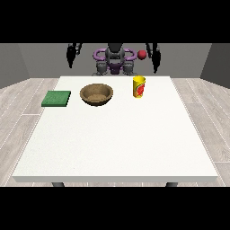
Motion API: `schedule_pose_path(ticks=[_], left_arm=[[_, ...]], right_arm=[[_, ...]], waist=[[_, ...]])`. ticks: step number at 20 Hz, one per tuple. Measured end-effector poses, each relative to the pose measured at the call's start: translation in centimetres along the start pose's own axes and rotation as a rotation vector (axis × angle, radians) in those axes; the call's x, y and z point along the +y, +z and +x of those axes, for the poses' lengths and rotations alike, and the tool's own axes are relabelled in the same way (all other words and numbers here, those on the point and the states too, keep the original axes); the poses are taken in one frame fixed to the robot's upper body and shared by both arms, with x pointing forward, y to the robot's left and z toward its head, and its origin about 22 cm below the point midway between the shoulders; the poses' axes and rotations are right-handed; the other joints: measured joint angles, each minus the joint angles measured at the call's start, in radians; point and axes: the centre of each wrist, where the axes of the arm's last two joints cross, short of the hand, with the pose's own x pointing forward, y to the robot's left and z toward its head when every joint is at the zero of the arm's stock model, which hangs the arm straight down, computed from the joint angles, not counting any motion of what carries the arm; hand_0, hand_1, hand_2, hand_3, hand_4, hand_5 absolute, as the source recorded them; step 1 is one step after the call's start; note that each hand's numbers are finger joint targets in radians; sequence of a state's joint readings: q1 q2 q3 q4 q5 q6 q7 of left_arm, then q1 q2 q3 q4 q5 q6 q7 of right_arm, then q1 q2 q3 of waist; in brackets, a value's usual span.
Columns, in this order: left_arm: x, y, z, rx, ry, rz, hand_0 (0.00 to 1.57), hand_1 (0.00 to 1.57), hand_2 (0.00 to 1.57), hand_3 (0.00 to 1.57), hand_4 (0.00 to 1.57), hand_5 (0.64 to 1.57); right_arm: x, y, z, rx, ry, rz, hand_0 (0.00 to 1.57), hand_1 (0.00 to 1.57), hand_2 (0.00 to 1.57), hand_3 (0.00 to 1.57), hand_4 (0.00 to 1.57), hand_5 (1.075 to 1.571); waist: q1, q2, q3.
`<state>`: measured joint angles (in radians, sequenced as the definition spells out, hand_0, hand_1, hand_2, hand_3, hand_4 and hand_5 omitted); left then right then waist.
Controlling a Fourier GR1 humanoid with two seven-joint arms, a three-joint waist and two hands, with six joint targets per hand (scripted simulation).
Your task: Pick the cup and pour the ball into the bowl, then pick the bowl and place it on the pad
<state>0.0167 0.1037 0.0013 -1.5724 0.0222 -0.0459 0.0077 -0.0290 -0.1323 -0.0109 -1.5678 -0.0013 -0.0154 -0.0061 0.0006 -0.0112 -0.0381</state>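
Observation:
A yellow cup (139,86) with a red mark stands upright on the white table (112,143), at the far right of the middle. A small red ball (142,54) shows in the air straight above the cup, apart from it and from both hands. A brown bowl (96,94) sits left of the cup, and I see nothing in it. The green pad (56,98) lies flat near the table's left edge. The hand at the view's left (70,57) and the hand at the view's right (156,58) hang behind the far edge, fingers straight down, holding nothing.
The robot's torso (114,60) stands behind the table's far edge, between the two arms. White tabletop stretches from the three objects to the near edge. Grey wooden floor surrounds the table.

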Motion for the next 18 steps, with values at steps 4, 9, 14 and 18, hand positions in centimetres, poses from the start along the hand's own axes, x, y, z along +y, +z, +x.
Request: schedule_pose_path(ticks=[4,9,14,18], left_arm=[[0.5,-0.1,1.4,-0.017,-0.019,0.0,0.0,0.0,0.0,0.0,0.0,1.557],[1.6,-0.5,3.9,-0.039,0.062,0.029,0.0,0.0,0.0,0.0,0.0,1.558],[3.5,-0.6,6.0,-0.112,0.108,0.057,0.0,0.0,0.0,0.0,0.0,1.544],[5.5,-0.7,5.9,-0.174,0.113,0.079,0.0,0.0,0.0,0.0,0.0,1.541]], right_arm=[[-0.7,-0.2,1.4,-0.013,0.021,-0.001,0.0,0.0,0.0,0.0,0.0,1.569],[-3.5,0.4,1.9,0.034,-0.039,0.011,0.0,0.0,0.0,0.0,0.0,1.569],[-7.4,1.0,2.6,0.0,-0.081,0.01,0.0,0.0,0.0,0.0,0.0,1.57],[-8.0,1.1,2.9,-0.048,-0.103,0.015,0.0,0.0,0.0,0.0,0.0,1.57]], waist=[[0.0,-0.125,0.0165],[-0.011,-0.213,0.0309],[-0.012,-0.155,0.0361],[-0.021,-0.09,0.0373]])
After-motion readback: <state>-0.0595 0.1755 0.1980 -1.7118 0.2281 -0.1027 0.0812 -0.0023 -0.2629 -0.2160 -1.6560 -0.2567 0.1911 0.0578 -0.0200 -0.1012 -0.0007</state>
